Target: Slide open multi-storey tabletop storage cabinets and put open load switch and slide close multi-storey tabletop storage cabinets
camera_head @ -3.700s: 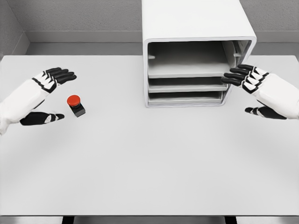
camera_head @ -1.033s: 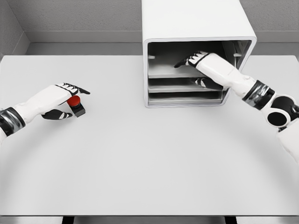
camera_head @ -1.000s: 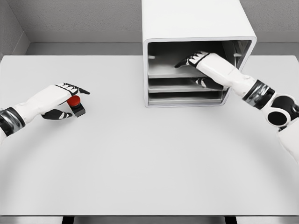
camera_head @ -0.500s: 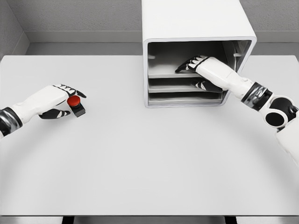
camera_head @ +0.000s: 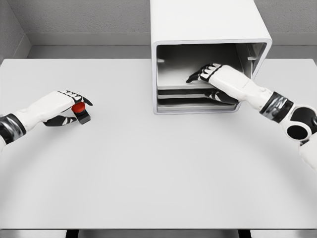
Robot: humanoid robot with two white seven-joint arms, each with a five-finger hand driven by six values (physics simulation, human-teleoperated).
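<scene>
since the earlier frames the top tray of the cabinet is sitting further forward, its front edge now lying lower in the opening and covering more of the tray beneath, and the right robot hand is reaching less deep inside than it was half a second ago. the white tabletop is filling most of the view, carrying everything. the white multi-storey storage cabinet is standing at the back, right of the middle, with its open front facing the camera and its stacked trays showing inside. the right arm is coming in from the right edge and slanting up into the opening; its robot hand is lying palm down on the top tray with the fingers stretched over the tray surface and the thumb tucked under the front lip, so it is pinching that tray. the left robot hand is resting near the left edge of the tabletop, well apart from the cabinet, its fingers curling over and its thumb closing below the load switch, a small black block with a red round button, which is sitting on the tabletop at the fingertips.
</scene>
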